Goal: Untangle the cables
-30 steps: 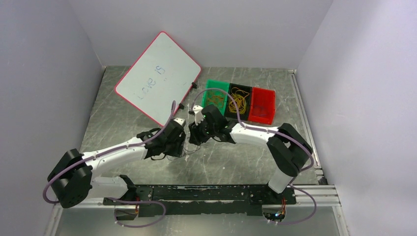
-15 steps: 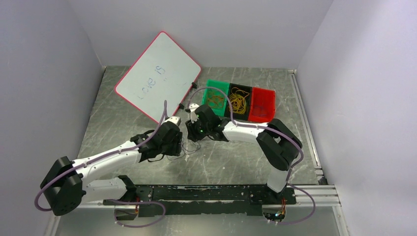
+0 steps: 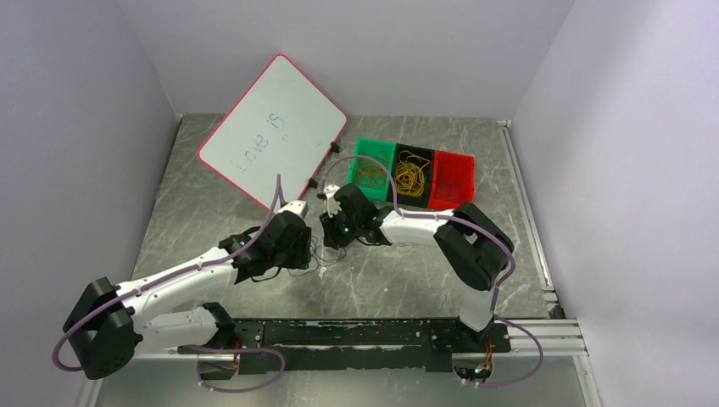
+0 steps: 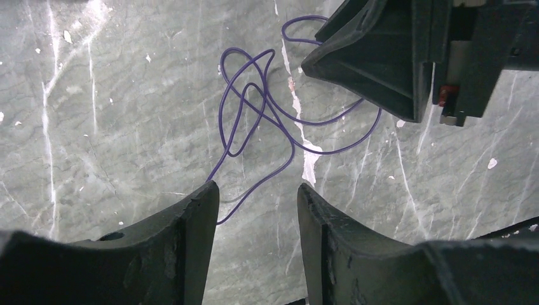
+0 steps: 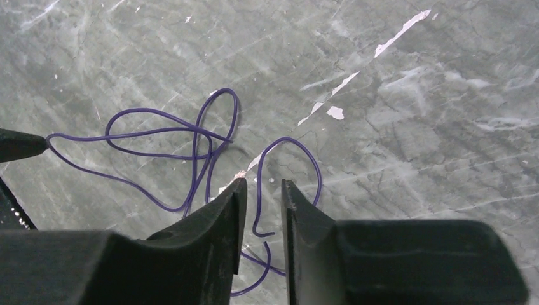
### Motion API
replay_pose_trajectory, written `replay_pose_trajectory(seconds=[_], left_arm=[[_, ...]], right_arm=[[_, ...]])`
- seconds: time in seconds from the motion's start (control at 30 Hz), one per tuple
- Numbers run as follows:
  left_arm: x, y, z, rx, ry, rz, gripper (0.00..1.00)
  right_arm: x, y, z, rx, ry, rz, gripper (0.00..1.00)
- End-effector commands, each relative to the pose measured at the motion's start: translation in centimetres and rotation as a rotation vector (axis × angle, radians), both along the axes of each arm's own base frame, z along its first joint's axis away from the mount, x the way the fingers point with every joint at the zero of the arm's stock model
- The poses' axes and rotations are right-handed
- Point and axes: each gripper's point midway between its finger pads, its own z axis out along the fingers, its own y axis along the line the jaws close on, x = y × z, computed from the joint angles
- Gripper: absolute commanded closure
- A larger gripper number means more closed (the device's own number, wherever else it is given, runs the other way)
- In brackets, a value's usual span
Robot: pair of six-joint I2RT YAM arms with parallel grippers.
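Observation:
The cables here are a thin purple tangle (image 3: pixel 320 254) lying in loose crossed loops on the grey table between my two grippers. In the left wrist view the tangle (image 4: pixel 254 108) lies ahead of my left gripper (image 4: pixel 257 190), which is open and low over the table; one strand runs behind its left finger. A finger of the right gripper (image 4: pixel 375 63) stands over the tangle's far side. In the right wrist view my right gripper (image 5: pixel 264 184) is open by a narrow gap, with one strand of the cables (image 5: pixel 257 210) running between the fingers, untouched.
Behind the right arm stand a green bin (image 3: pixel 360 144) with orange loops, a black bin (image 3: pixel 415 149) with yellow loops and a red bin (image 3: pixel 454 182). A white board with a pink rim (image 3: pixel 271 136) leans at the back left. Walls close in both sides.
The right gripper has come down closer over the tangle. The right gripper's jaws have narrowed around a strand. The left jaws are unchanged.

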Motion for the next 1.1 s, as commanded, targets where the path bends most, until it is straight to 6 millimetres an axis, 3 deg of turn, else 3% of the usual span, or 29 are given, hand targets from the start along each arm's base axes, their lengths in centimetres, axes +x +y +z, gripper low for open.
replay_pose_trajectory(seconds=[0.0,0.13,0.2,0.53,0.73,0.9,1.07], left_arm=[[0.6,-0.2,1.1,-0.038,-0.056,0.013,0.46],[0.8,-0.3,2.5,-0.087,-0.112,0.009,0.46],[1.1,-0.3,4.0,-0.131,-0.167,0.014,0.45],[2.6,-1.2,14.2,-0.383,-0.518,-0.039,0.38],[3.8,-2.7,17.9,-0.406,-0.684,-0.123,0.38],[4.2,-4.4,19.6,-0.419,-0.788,-0.223,0.38],[3.7,-6.4,21.9,-0.458,-0.862,-0.351,0.37]], right_arm=[[0.7,0.4,0.4,-0.006,-0.010,-0.029,0.76],[1.3,0.4,3.1,0.026,-0.067,-0.059,0.95],[1.6,0.4,6.2,0.076,-0.110,-0.076,1.00],[-0.1,-0.2,20.4,0.333,-0.211,-0.093,1.00],[-1.6,-0.5,28.1,0.523,-0.207,-0.122,1.00],[-2.8,-0.7,32.6,0.668,-0.168,-0.147,1.00],[-3.2,-0.8,35.0,0.704,-0.155,-0.143,1.00]])
